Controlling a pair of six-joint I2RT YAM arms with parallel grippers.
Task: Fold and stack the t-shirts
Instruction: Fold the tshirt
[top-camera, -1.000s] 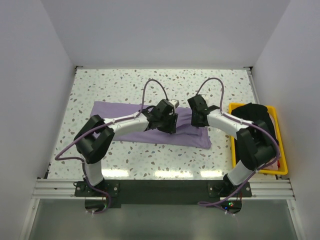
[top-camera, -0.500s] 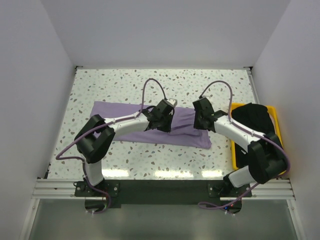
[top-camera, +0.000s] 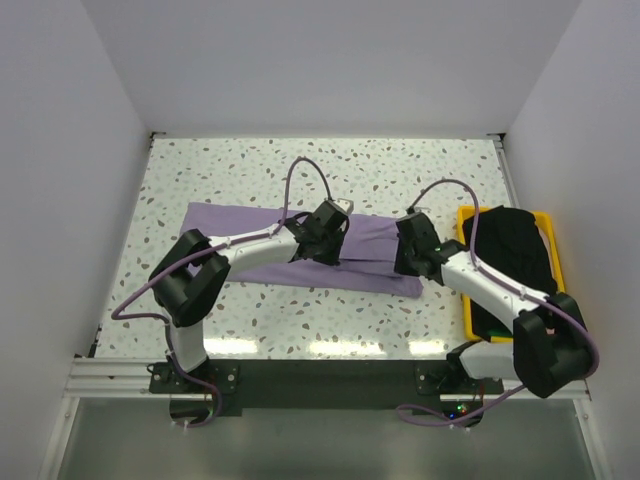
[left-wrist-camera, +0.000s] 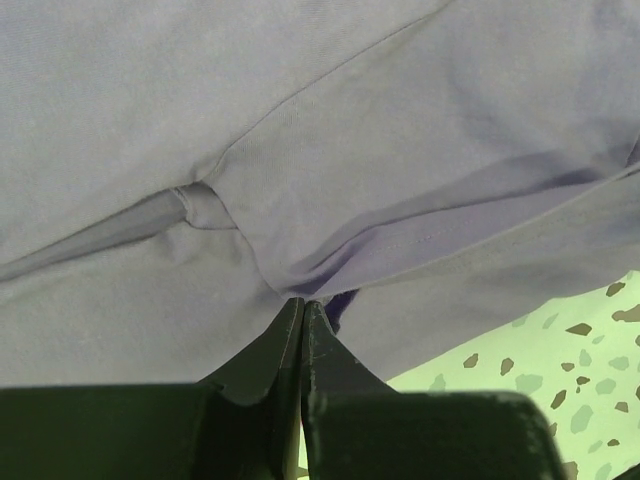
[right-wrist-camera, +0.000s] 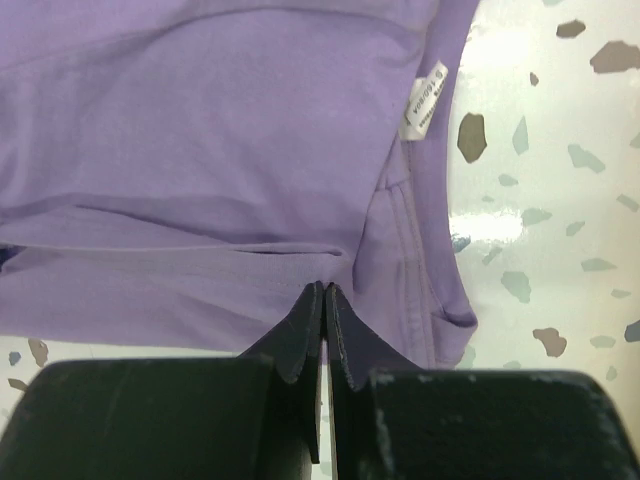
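The lavender t-shirt (top-camera: 230, 228) lies stretched across the middle of the speckled table. My left gripper (top-camera: 330, 250) is shut, pinching a fold of it near the middle; in the left wrist view (left-wrist-camera: 302, 303) the fingertips meet on a bunched ridge of the lavender cloth (left-wrist-camera: 350, 130). My right gripper (top-camera: 409, 264) is shut on the shirt's right end; in the right wrist view (right-wrist-camera: 325, 289) the tips pinch a hem fold of the lavender cloth (right-wrist-camera: 220, 150) below the white neck label (right-wrist-camera: 425, 100). The black t-shirt (top-camera: 515, 250) lies bunched in the bin.
A yellow plastic bin (top-camera: 564, 290) stands at the table's right edge, beside my right arm. White walls close in the table on the left, back and right. Bare speckled tabletop (top-camera: 300, 165) shows behind the shirt.
My right gripper has moved right and toward the near edge with the shirt's end, its elbow swinging out over the bin. The cloth's right part lies flatter. My left gripper has barely moved.
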